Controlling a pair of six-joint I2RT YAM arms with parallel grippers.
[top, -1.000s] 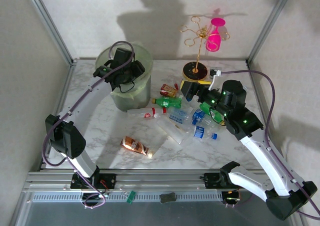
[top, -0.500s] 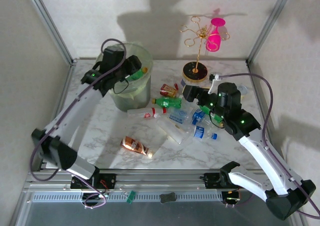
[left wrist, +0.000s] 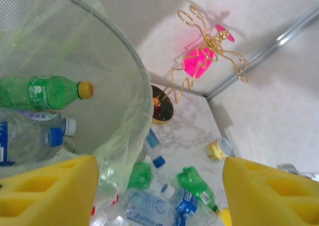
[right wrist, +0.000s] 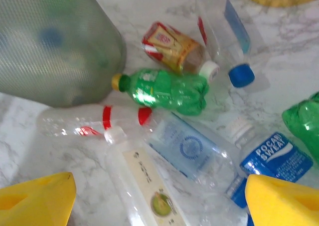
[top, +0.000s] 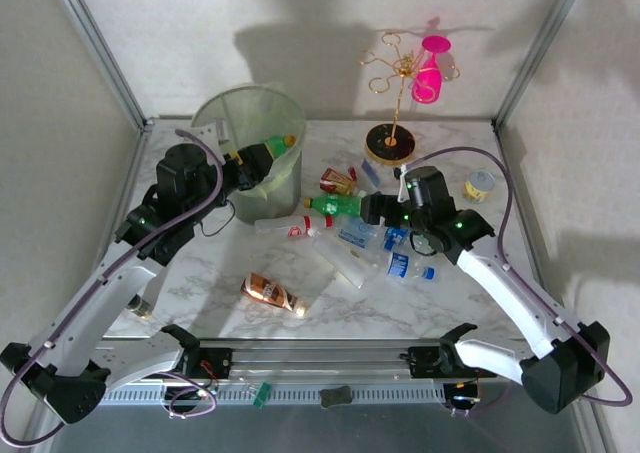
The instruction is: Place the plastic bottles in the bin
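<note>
Plastic bottles (top: 335, 205) are shown strewn on the table (top: 200, 263) beside the bin (top: 255, 201), in which 1 green bottle (left wrist: 50, 92) is seen among others. The left gripper (left wrist: 158, 193) is partly open, empty, by the rim. The right gripper (right wrist: 159, 201) is spread wide, empty, over the pile.

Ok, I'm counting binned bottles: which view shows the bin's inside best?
Left wrist: it looks into the bin, bottles visible. Top external shows its rim and one green bottle; right wrist, its outer wall.
</note>
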